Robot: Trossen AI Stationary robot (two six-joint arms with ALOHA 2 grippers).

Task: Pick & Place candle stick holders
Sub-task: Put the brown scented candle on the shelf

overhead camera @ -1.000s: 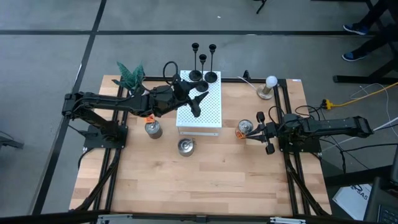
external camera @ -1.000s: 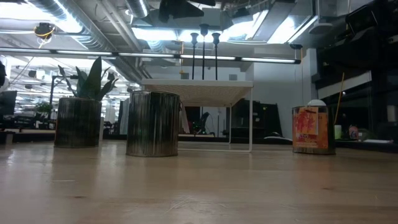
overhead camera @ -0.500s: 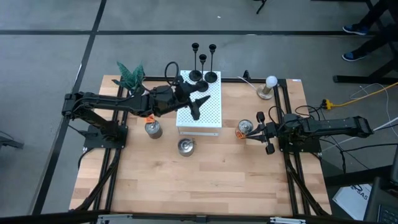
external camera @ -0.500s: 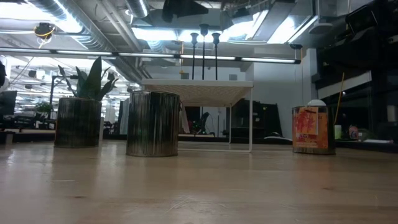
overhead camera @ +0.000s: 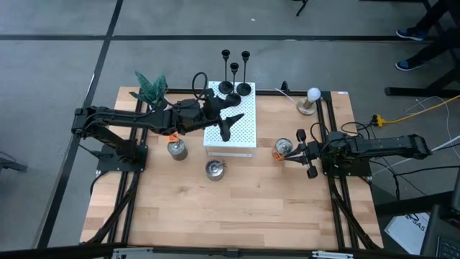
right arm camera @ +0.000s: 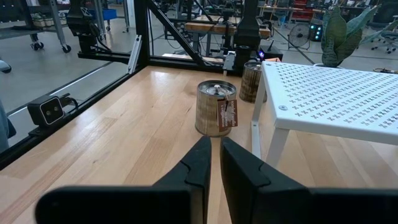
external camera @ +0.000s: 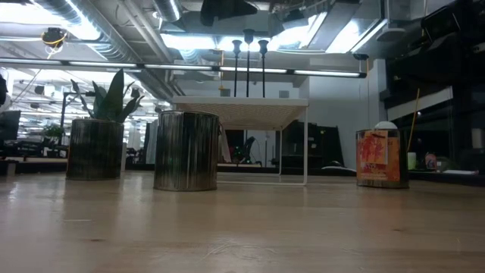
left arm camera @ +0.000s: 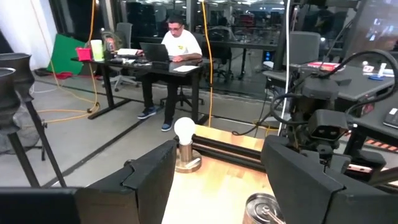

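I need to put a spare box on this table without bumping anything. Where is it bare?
The near half of the wooden table, below the short silver tin, lies bare between both side rails. It is crowded farther back: the white perforated stand carries the slim black metal candlesticks, with the left gripper above it.

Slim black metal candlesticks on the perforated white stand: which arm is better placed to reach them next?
Likely the left: its gripper hovers open over the perforated white stand, near the candlesticks. The right gripper waits beside the table edge.
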